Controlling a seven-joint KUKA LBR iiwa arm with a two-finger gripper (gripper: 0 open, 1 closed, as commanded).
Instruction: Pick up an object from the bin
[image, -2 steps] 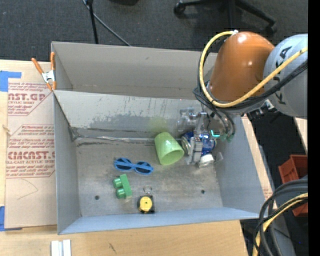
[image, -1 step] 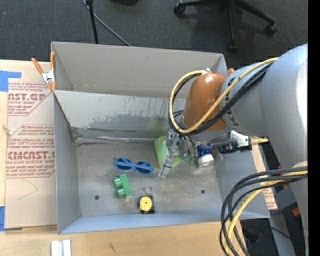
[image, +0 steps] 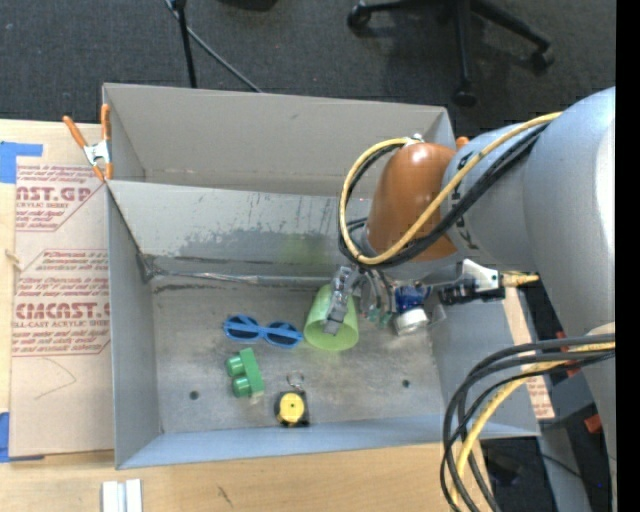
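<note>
The arm (image: 570, 190) lies nearest the camera. Its white link and orange wrist cover (image: 410, 200), w/ yellow and black cables (image: 350, 200) looped round them, are carried above the right part of the grey metal bin (image: 200, 140). The end effector (image: 345, 303) is set below the cover, at the rim of a pale green cup (image: 330, 328). The cup is tipped, and its upper edge is overlapped by the end effector. Whether the end effector is apart, together or clamped on the rim cannot be told, so no grip is to be assumed.

Step in hand (judged): grasp stage at the cup; lift not yet evident. Next move: hold on the rim is to be verified, then a straight vertical lift is called for. A light cup held by its rim may swing or slip.

Bin contents, pos. ref. end effector:
- Cup: directly beneath.
- Blue sunglasses-shaped item (image: 262, 332): just view-left, near the cup.
- Green studded block (image: 244, 372): further view-left, toward the front wall.
- Yellow round item (image: 290, 407): toward the front wall, slightly view-left.

All objs. lie singly on the bin floor, not heaped.
</note>
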